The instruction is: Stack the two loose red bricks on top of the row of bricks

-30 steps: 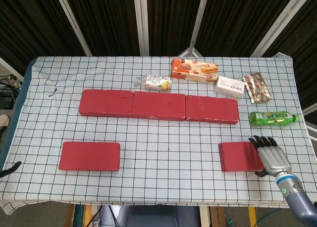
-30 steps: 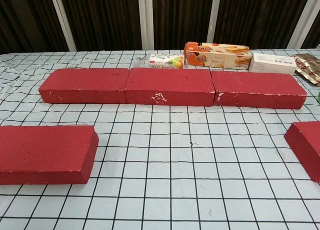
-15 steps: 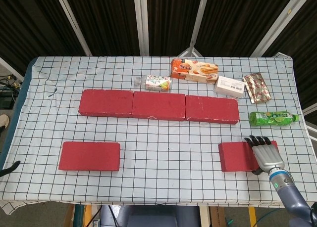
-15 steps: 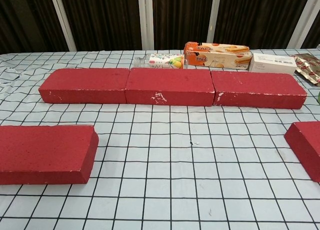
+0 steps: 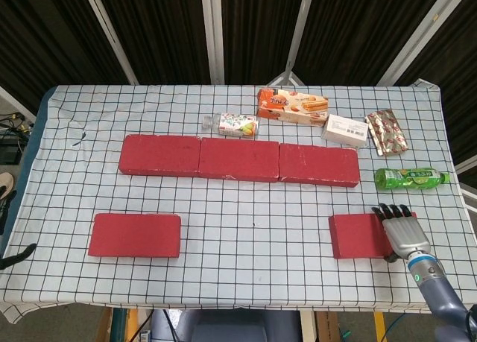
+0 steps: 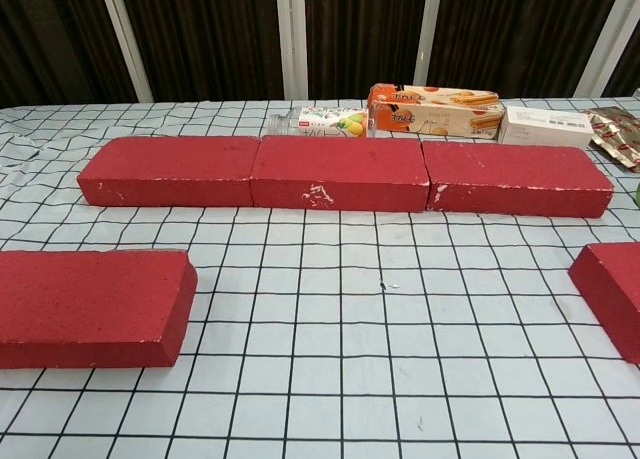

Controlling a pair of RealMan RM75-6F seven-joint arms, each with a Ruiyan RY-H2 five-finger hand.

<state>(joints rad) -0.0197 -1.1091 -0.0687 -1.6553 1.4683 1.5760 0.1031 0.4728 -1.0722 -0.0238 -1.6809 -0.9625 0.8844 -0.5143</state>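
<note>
A: Where are the two loose bricks?
B: Take the row (image 5: 238, 160) as your landmark: three red bricks end to end across the middle of the table (image 5: 253, 297). The left brick (image 5: 135, 235) lies flat in front of the row's left end, well apart from it. The right brick (image 5: 362, 235) lies flat in front of the row's right end. Nothing is stacked yet.
A: And your hands?
B: Your right hand (image 5: 402, 232) is at the right end of the right brick, fingers pointing away from you and lying over that end. I cannot tell if they really grip it. Your left hand is only a dark tip at the table's left edge; its state I cannot tell.
A: What is behind the row?
B: A clear bottle (image 5: 237, 124), an orange box (image 5: 293, 106), a white box (image 5: 346, 130) and a foil pack (image 5: 387, 132). A green bottle (image 5: 411, 179) lies just right of the row.
</note>
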